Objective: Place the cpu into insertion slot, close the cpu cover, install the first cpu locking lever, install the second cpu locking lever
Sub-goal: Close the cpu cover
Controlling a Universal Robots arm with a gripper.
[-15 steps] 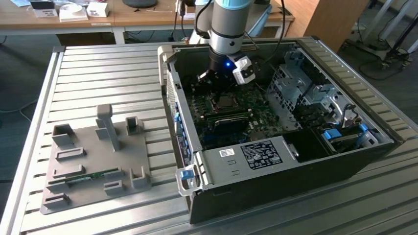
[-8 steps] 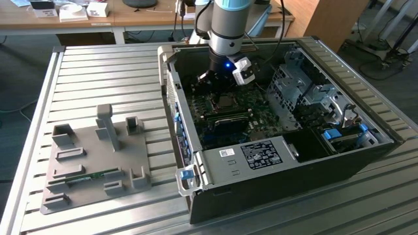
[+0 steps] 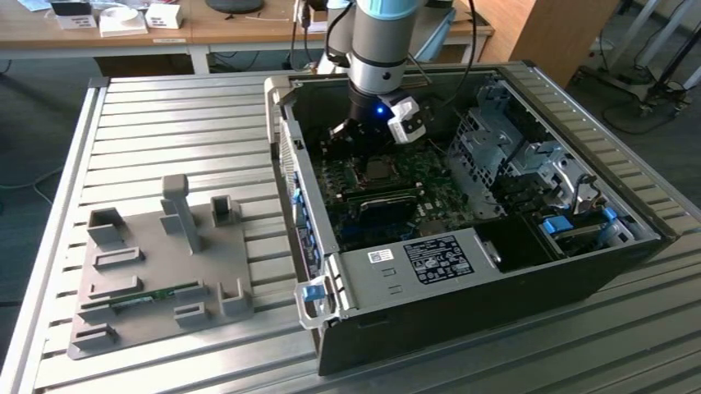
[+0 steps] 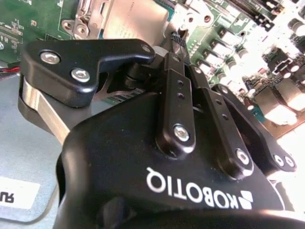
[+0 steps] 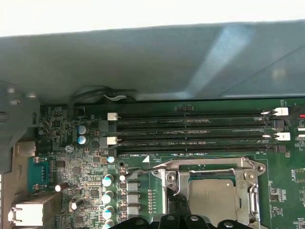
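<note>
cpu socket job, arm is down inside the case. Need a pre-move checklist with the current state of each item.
1. cpu seated in insertion slot: ok, its silver top lies flat inside the frame.
2. cpu cover down over the chip: ok, it looks flat around the chip in the first wrist view.
3. Locking levers hooked: cannot tell; a thin rod runs beside the cover, and its end is unclear.
4. gripper at the socket: ok, it is low over the socket's edge in the second wrist view.
5. Memory slots apart from the gripper: ok.
</note>
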